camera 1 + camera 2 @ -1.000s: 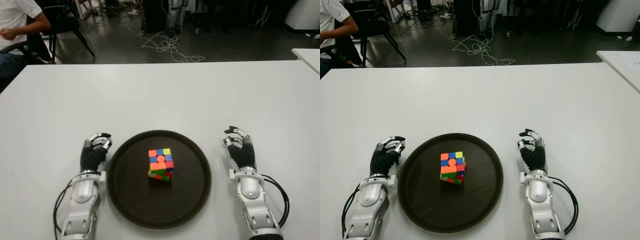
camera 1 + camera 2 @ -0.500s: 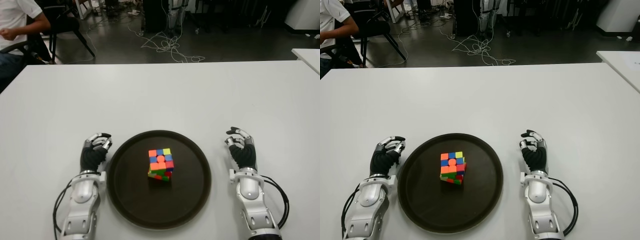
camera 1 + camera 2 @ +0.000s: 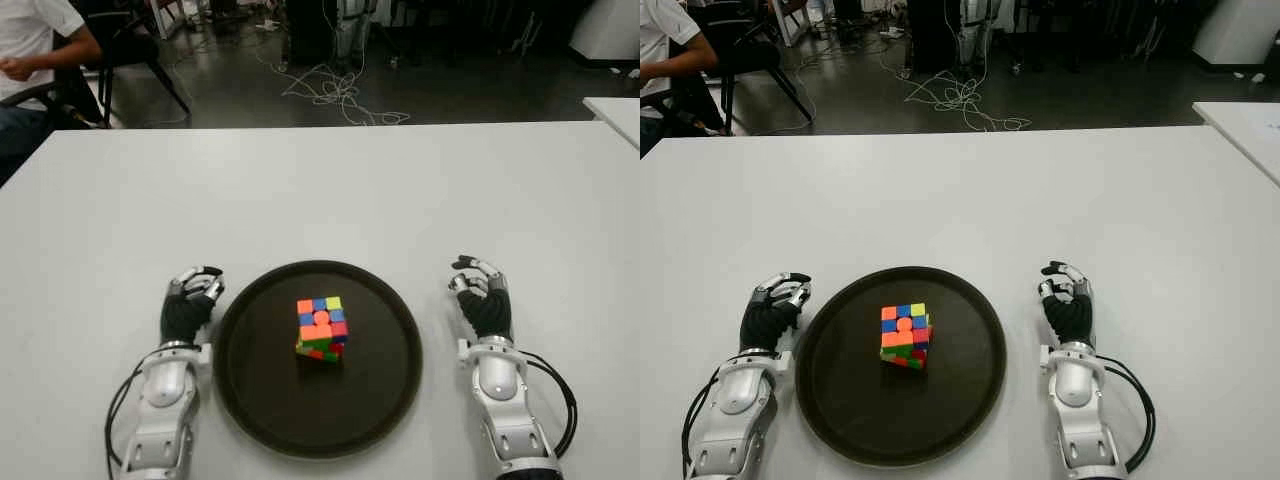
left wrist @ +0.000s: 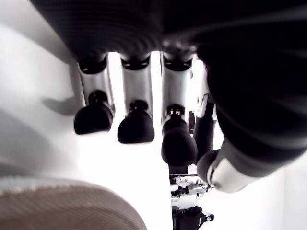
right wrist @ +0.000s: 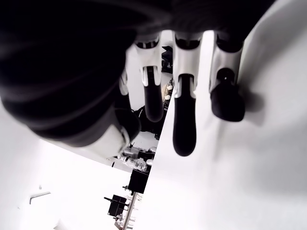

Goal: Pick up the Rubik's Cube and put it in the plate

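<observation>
The Rubik's Cube (image 3: 321, 327) sits in the middle of the round dark plate (image 3: 377, 415), touched by neither hand. My left hand (image 3: 190, 298) shows on the white table just left of the plate's rim. In the left wrist view its fingers (image 4: 135, 127) hang relaxed with nothing in them. My right hand (image 3: 481, 294) shows on the table a little to the right of the plate. Seen in the right wrist view, its fingers (image 5: 184, 120) are loosely bent and hold nothing.
The white table (image 3: 320, 190) stretches wide beyond the plate. A seated person (image 3: 35, 40) and a chair (image 3: 135, 55) are past its far left corner. Cables (image 3: 335, 95) lie on the floor behind, and another table's corner (image 3: 615, 110) shows at far right.
My right hand has hardly moved beside the plate. The cube, plate and left hand have stayed where they were.
</observation>
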You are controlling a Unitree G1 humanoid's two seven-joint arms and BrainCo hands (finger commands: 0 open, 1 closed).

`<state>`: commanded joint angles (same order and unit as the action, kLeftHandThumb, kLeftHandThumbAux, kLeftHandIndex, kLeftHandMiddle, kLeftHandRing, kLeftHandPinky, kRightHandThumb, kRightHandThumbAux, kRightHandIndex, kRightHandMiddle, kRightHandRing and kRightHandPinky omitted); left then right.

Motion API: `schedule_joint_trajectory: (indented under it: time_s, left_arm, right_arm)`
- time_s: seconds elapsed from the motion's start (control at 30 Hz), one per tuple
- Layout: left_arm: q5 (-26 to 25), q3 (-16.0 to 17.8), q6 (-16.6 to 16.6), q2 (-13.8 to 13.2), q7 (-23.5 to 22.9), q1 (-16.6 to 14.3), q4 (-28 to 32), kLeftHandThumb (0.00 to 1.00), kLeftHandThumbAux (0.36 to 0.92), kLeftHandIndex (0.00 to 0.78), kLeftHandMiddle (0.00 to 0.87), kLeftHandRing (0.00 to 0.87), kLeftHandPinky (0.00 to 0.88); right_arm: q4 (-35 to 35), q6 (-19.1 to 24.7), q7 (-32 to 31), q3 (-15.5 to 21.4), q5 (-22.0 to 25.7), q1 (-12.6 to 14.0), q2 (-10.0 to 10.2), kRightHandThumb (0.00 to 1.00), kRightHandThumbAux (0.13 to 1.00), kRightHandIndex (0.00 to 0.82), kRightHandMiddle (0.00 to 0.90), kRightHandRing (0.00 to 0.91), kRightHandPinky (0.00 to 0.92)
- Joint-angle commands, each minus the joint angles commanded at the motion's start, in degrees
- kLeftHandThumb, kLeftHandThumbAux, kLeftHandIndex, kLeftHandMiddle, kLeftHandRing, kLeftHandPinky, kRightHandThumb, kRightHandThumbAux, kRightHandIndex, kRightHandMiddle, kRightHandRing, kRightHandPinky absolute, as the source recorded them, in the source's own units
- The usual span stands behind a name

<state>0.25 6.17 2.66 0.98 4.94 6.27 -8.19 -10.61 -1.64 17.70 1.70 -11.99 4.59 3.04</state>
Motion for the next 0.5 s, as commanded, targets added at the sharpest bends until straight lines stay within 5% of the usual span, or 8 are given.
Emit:
schedule_joint_trajectory:
  time_s: [0.5]
  left_arm:
    - [-0.9, 0.1, -0.5, 0.1, -0.7, 0.2, -0.2, 0.71, 0.704, 0.444, 0.807, 0.817, 0.807]
  right_arm:
    - [-1.4, -3.2, 0.4, -0.5, -0.8, -0.4, -1.1, 0.693, 0.726, 0.439, 0.809, 0.819, 0.811]
